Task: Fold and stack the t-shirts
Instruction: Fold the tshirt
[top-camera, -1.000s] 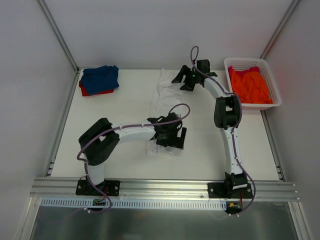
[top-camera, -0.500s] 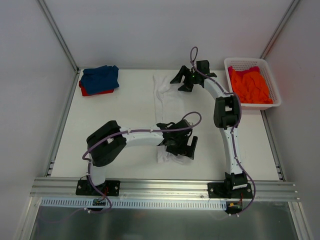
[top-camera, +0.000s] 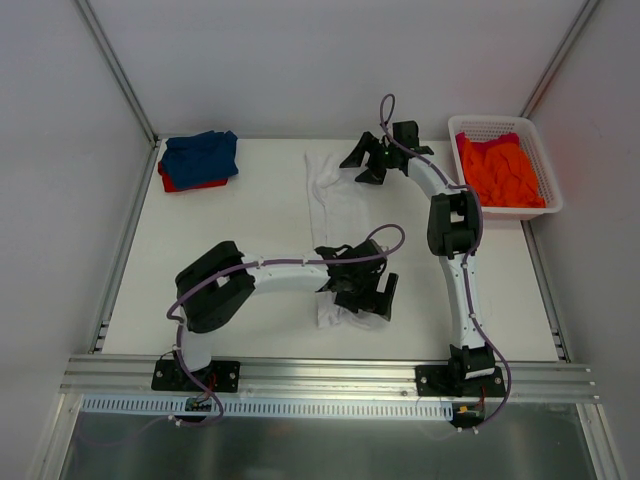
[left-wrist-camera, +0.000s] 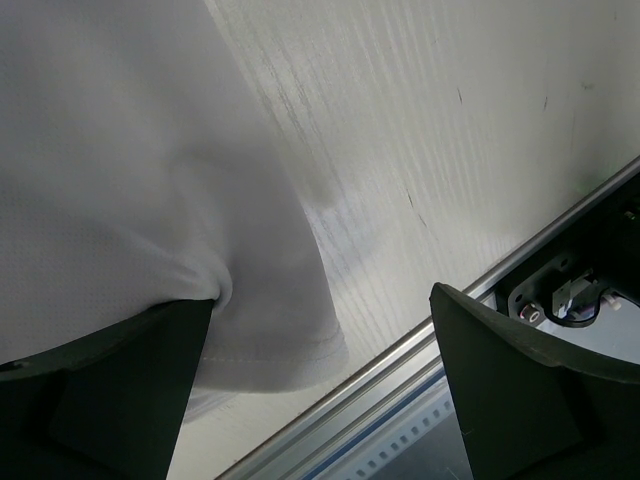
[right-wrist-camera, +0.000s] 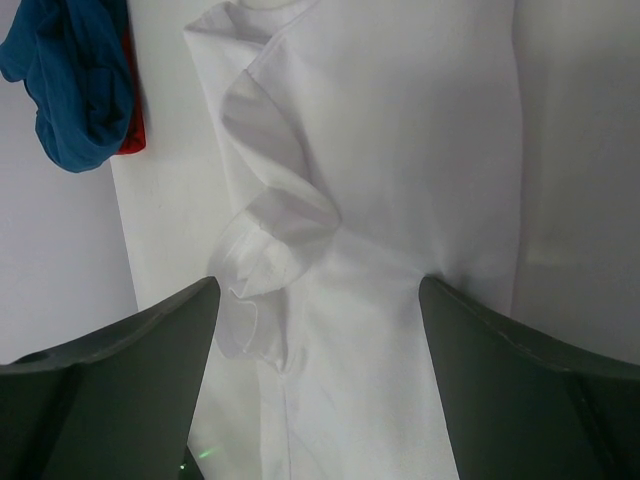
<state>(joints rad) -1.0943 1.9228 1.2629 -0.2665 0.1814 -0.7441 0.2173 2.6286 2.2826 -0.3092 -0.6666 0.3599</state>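
Left gripper (top-camera: 362, 293) sits further right than before, over near hem of white t-shirt (top-camera: 335, 205), jaws spread wide; right gripper (top-camera: 362, 160) above far end, likewise agape, empty.

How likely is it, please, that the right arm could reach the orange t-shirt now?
Probably yes: its open tool is over the white t-shirt, nothing blocking the orange t-shirt in the basket.

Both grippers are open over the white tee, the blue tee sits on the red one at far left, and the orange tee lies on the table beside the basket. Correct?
One slip: the orange tee lies inside the basket, not beside it. The top external view shows this. The rest stands.
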